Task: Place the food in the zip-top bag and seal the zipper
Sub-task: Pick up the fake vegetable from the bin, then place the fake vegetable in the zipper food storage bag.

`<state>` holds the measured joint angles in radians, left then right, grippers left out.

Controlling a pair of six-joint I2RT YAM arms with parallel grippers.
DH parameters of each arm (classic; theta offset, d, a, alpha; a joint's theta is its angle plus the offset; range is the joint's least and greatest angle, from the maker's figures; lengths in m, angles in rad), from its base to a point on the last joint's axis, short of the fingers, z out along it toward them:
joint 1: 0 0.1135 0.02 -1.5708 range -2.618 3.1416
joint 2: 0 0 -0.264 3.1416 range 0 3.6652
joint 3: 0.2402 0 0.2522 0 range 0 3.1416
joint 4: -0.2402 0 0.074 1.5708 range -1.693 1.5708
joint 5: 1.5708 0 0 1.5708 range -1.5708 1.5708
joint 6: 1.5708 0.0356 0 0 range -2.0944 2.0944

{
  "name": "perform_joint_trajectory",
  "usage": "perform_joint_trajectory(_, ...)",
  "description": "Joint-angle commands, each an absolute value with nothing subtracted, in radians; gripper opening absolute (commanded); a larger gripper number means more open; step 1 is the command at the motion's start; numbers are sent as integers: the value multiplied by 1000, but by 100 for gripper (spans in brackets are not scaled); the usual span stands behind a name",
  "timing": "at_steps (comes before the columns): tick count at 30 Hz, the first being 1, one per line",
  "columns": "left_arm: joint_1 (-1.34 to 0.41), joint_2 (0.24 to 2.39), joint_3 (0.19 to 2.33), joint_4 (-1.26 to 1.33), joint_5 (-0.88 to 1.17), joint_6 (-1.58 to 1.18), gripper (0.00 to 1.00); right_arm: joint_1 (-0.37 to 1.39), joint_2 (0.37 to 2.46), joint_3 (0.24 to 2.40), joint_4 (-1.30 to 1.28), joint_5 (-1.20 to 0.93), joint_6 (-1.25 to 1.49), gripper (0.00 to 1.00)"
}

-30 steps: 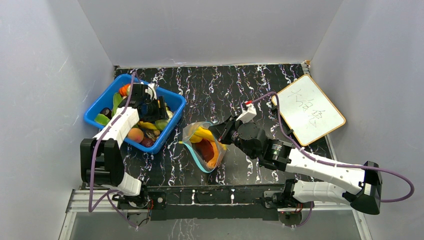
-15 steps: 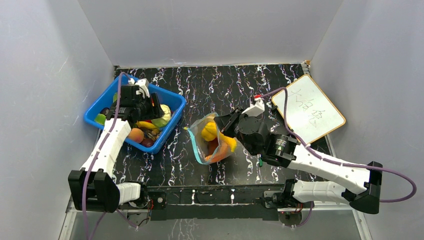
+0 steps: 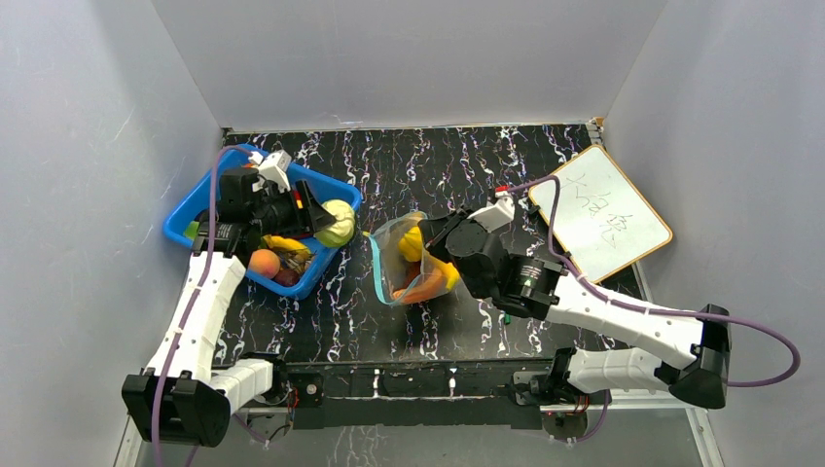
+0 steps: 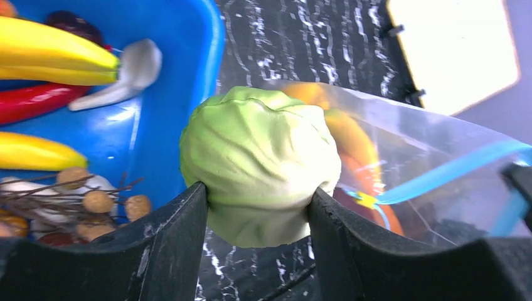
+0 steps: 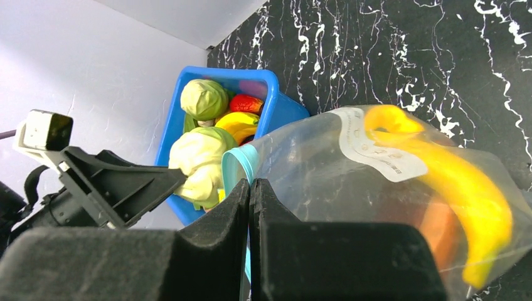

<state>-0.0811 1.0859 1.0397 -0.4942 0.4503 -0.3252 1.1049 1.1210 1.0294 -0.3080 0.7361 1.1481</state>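
My left gripper (image 3: pixel 326 222) is shut on a pale green toy cabbage (image 3: pixel 336 223), also seen in the left wrist view (image 4: pixel 260 160). It holds the cabbage above the blue bin's right rim, just left of the zip-top bag (image 3: pixel 404 261). The clear bag stands tilted with its mouth facing left and holds a yellow banana (image 3: pixel 409 245) and orange food (image 3: pixel 428 282). My right gripper (image 3: pixel 435 233) is shut on the bag's mouth edge, pinching the teal zipper strip (image 5: pixel 241 164). The zipper strip (image 3: pixel 375 272) curves open.
The blue bin (image 3: pixel 190 209) at the left holds more toy food: bananas (image 4: pixel 56 59), a red pepper, a peach (image 3: pixel 263 263). A whiteboard (image 3: pixel 603 212) lies at the right back. White walls enclose the table on three sides.
My left gripper lifted the cabbage out of the bin and carried it right toward the bag. My right gripper raised the bag's mouth and tilted it toward the left.
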Motion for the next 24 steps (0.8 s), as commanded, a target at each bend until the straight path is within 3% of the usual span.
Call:
perform_joint_trajectory(1,-83,1066,1075,-502,657,-368,38,1106,1137,1033,-174,792,1223,0)
perform_joint_trajectory(15,-83,997,1200,-502,804,-444,38,1105,1243,1098,-129,825,1243,0)
perform_joint_trajectory(24,-83,930,1082,-281,1027,-650,38,1105,1325,1190,-114,818,1238,0)
